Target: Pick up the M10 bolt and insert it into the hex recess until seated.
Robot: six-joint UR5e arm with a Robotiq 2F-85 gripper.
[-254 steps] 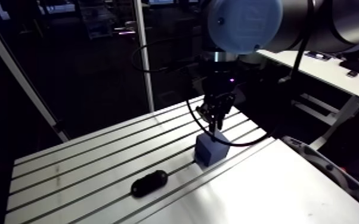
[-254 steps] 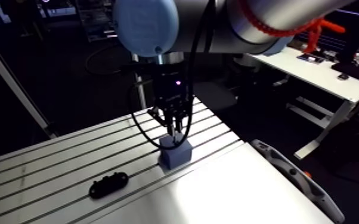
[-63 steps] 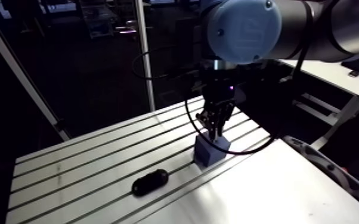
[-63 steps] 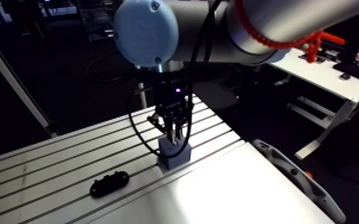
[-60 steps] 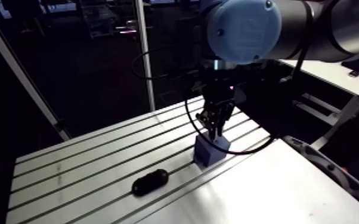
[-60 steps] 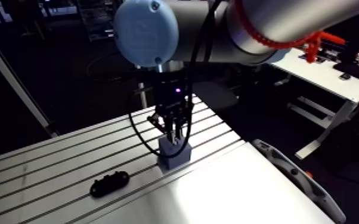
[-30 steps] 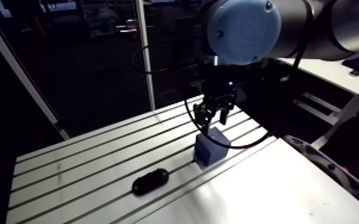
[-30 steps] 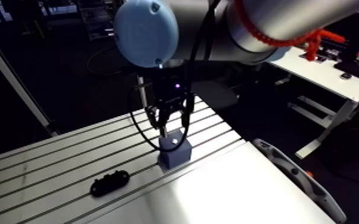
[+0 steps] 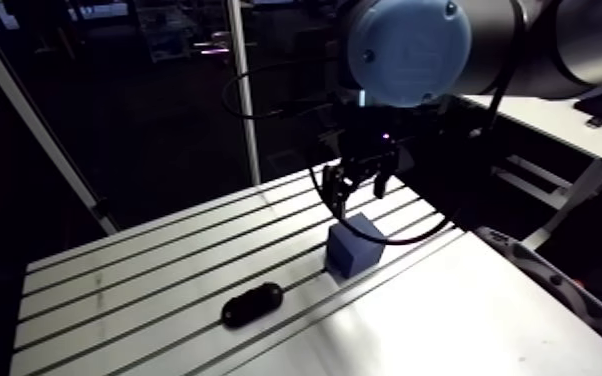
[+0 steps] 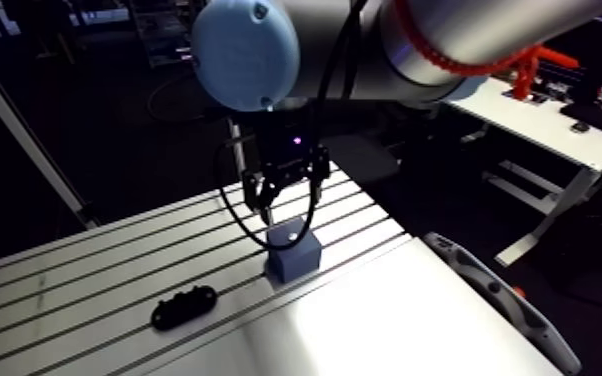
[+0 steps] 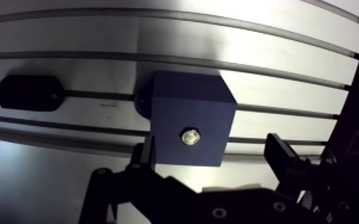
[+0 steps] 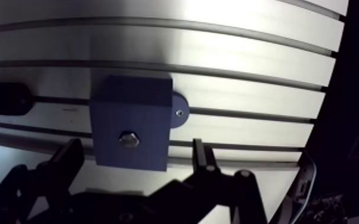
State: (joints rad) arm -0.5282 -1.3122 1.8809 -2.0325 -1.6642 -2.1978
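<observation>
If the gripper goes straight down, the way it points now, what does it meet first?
Probably the blue block, with the bolt head in its top, directly under the open gripper; depth is hard to judge.

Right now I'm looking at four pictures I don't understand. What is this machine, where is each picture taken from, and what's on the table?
This is one robot arm that ends in a two-fingered gripper. Two pictures come from a camera up on the arm, looking down at the slotted metal table. The other two come from a camera on the wrist, looking straight down past the gripper. On the table stands a blue block, and the head of a bolt shows in its top face. A black oblong part lies beside the block, apart from it. The gripper hangs open above the block and holds nothing.
</observation>
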